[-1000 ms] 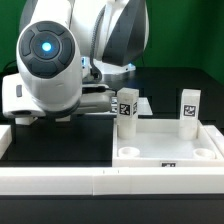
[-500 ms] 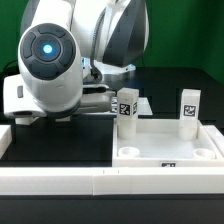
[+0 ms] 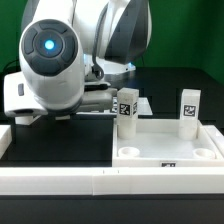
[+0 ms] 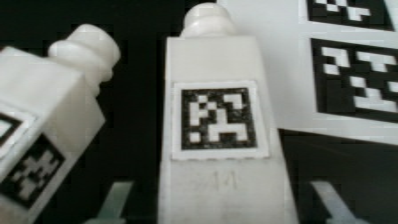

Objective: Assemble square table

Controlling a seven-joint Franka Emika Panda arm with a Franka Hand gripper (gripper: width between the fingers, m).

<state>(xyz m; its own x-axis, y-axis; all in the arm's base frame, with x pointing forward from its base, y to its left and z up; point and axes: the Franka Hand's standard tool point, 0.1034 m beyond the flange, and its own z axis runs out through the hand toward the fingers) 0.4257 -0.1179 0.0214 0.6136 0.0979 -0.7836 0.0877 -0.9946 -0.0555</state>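
The tabletop (image 3: pixel 150 152) lies on the black table (image 3: pixel 60 135) at the exterior view's right, with 2 upright legs (image 3: pixel 127 108) at its far corners. In the wrist view a 3rd leg (image 4: pixel 214 120) lies between the gripper (image 4: pixel 217 205) fingers (image 4: pixel 116 200), which have just closed on it. A 4th leg (image 4: pixel 54 120) lies beside it, and the marker board (image 4: pixel 365 70) is near.
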